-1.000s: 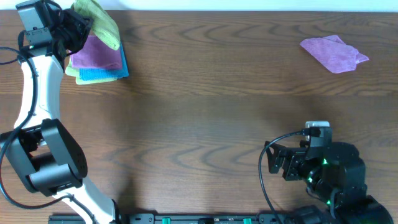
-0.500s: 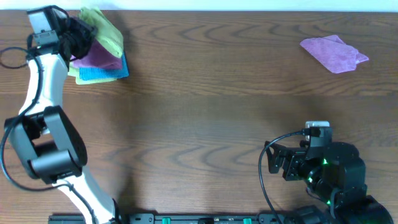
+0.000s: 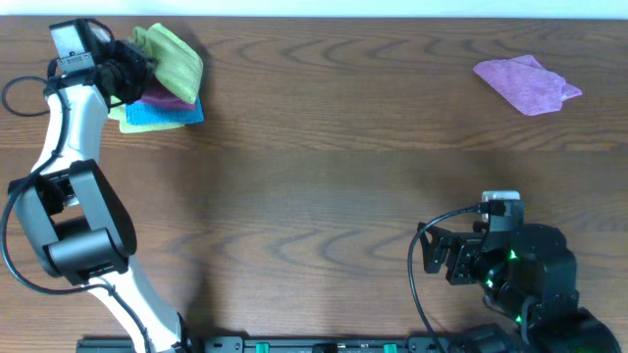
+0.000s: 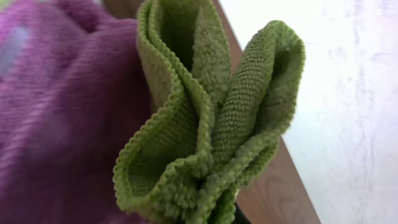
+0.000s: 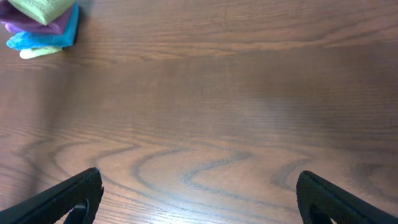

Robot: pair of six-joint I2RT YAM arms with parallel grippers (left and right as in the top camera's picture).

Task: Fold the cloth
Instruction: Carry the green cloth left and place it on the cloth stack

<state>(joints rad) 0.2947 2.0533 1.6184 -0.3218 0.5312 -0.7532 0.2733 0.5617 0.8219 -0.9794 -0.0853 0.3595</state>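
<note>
- The cloth point(image 3: 175, 54) is found at the far left corner of the table point(image 3: 324, 147), right above a small pile of other cloths.
- It is held up by the left gripper point(image 3: 126, 71). The gripper is closed on it, as far as can be judged.
- In the left wrist view, the cloth point(image 4: 205, 124) is seen bunched up close to the camera. The fingers are hidden by it, so the pinch itself is not shown.
- Several green layers are seen lying against each other, with the edges curled in. So the cloth is doubled over, but it is not flat or neat.
- Under it, a purple cloth point(image 3: 162, 96) is laid on a blue cloth point(image 3: 162, 115). Both are folded.
- It cannot be told if the green cloth is touching the pile or is just above it.
- The right gripper point(image 5: 199, 193) is kept high by the near edge, well apart from the pile. Its fingers are spread wide and nothing is held in them.
- A loose purple cloth point(image 3: 527, 83) is left crumpled at the far right corner.
- The folding is judged to be mostly done, since layers are seen.
- What is left, it seems, is for the cloth to be set down flat and let go.
</note>
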